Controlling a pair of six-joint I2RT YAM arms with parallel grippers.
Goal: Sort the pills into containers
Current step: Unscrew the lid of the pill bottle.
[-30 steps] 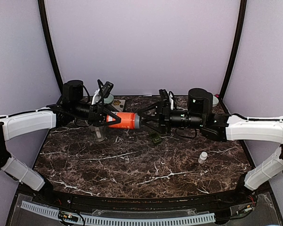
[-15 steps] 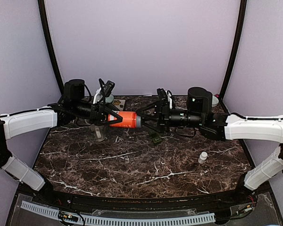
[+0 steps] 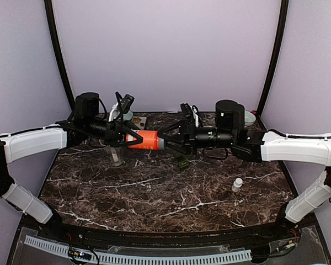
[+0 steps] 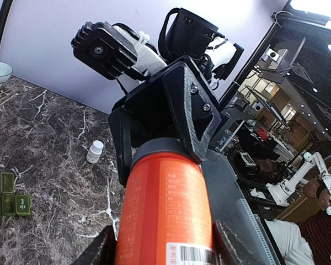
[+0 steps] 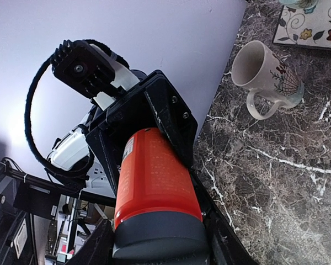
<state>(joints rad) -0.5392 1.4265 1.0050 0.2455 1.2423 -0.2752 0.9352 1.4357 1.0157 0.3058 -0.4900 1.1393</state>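
Observation:
An orange pill bottle point(image 3: 145, 141) with a dark grey cap point(image 3: 160, 143) hangs level above the back of the marble table point(image 3: 154, 199), between both arms. My left gripper point(image 3: 133, 139) is shut on the bottle's orange body point(image 4: 165, 210). My right gripper point(image 3: 162, 143) faces it from the other end, its fingers point(image 5: 216, 243) pressed against both sides of the grey cap point(image 5: 160, 243). Below them a small green pill organiser point(image 3: 182, 162) lies on the table. No loose pills show.
A small white pill bottle point(image 3: 237, 184) stands on the right of the table. A white mug point(image 5: 265, 77) sits under the left arm, near a floral tile point(image 5: 311, 25). A pale bowl point(image 3: 249, 117) is at the back right corner. Purple walls enclose the table.
My right gripper has slid left over the cap and its fingers have come in against it. The left gripper and the bottle have stayed in place.

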